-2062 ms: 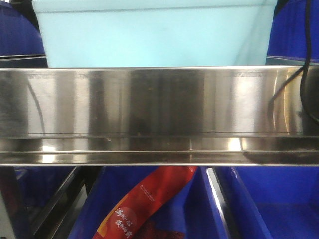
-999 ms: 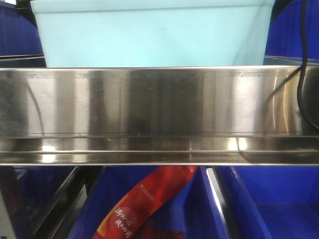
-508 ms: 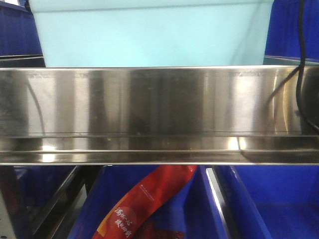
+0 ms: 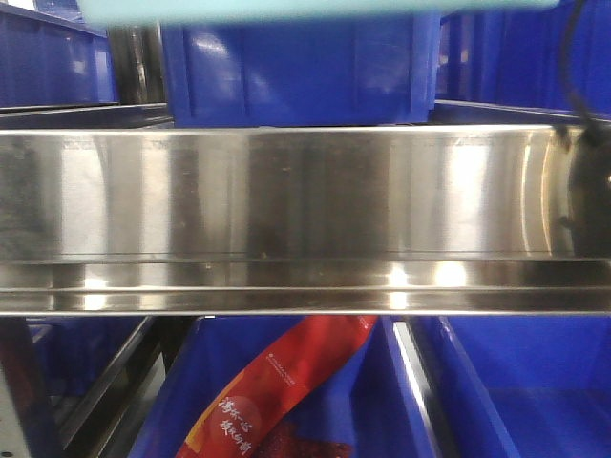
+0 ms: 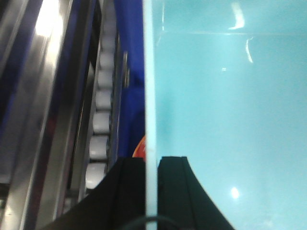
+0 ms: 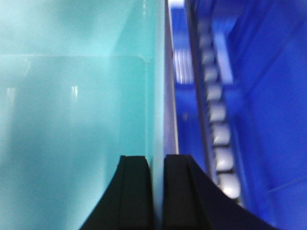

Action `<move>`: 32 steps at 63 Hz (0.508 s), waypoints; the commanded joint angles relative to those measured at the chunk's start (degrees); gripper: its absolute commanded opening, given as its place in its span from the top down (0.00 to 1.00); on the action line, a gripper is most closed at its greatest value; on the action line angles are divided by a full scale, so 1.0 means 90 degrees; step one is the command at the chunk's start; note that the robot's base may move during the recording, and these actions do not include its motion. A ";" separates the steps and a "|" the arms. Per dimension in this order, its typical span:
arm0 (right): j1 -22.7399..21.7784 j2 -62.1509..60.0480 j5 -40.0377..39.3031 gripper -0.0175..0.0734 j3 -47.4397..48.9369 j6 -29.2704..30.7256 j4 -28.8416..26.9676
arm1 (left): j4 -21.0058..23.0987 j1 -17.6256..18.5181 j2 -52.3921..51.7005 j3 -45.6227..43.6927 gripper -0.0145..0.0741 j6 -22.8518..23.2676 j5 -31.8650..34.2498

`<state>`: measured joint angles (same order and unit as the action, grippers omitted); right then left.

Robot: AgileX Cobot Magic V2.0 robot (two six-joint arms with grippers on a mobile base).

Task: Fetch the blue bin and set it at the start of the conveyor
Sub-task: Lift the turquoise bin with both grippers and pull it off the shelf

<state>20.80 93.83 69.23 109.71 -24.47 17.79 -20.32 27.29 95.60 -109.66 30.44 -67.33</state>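
My left gripper (image 5: 151, 165) and right gripper (image 6: 158, 165) each clamp an opposite wall of the blue bin (image 5: 230, 96), one finger inside, one outside, so it hangs between them, above the steel shelf (image 4: 305, 191).

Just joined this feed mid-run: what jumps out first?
The light cyan bin shows only at the very top edge of the front view, above the shiny stainless-steel shelf that fills the middle. In the wrist views, the left gripper and right gripper each clamp a wall of it. A red snack bag shows below the shelf.
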 commanded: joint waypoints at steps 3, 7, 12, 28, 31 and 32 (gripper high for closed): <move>0.0241 -0.0287 -0.0293 0.99 0.0264 -0.0062 -0.0016 | 0.0056 0.0116 -0.0286 -0.0387 0.96 0.0054 0.0128; 0.0301 -0.0353 -0.0293 0.99 0.0335 -0.0062 -0.0004 | 0.0042 0.0116 -0.0315 -0.0561 0.96 0.0027 0.0125; 0.0317 -0.0414 -0.0293 0.99 0.0400 -0.0062 -0.0004 | 0.0042 0.0116 -0.0342 -0.0794 0.96 0.0009 0.0125; 0.0317 -0.0414 -0.0270 0.99 0.0779 -0.0062 0.0010 | 0.0042 0.0116 -0.0367 -0.1156 0.96 -0.0043 0.0125; 0.0317 -0.0414 -0.0270 0.99 0.0779 -0.0062 0.0010 | 0.0042 0.0116 -0.0367 -0.1156 0.96 -0.0043 0.0125; 0.0317 -0.0414 -0.0270 0.99 0.0779 -0.0062 0.0010 | 0.0042 0.0116 -0.0367 -0.1156 0.96 -0.0043 0.0125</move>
<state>22.96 90.67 69.31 115.85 -25.14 18.68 -21.67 27.29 93.10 -119.29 30.00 -68.77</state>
